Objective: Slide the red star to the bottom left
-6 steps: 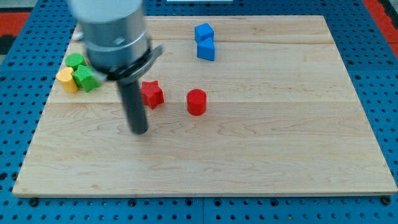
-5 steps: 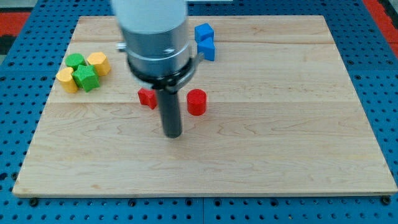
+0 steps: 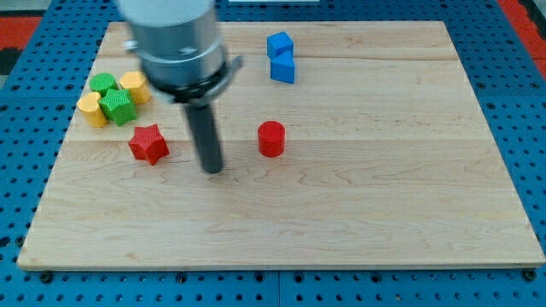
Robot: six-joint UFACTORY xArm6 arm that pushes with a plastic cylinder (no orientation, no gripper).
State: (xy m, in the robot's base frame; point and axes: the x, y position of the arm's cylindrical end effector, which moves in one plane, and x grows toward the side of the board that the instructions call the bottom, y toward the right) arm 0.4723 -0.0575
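Note:
The red star (image 3: 148,143) lies on the wooden board (image 3: 358,205) at the view's left, below the cluster of yellow and green blocks. My tip (image 3: 211,169) rests on the board to the right of the star, a block's width or more away and slightly lower. A red cylinder (image 3: 271,139) stands to the right of the rod.
A green block (image 3: 104,83), a green star (image 3: 119,107), a yellow block (image 3: 136,86) and another yellow block (image 3: 91,110) huddle at the upper left. Two blue blocks (image 3: 281,56) sit near the top edge. The board's left edge is near the red star.
The red star has slid left and slightly down, away from the red cylinder. My tip swung right past the star, then came back left to its present spot.

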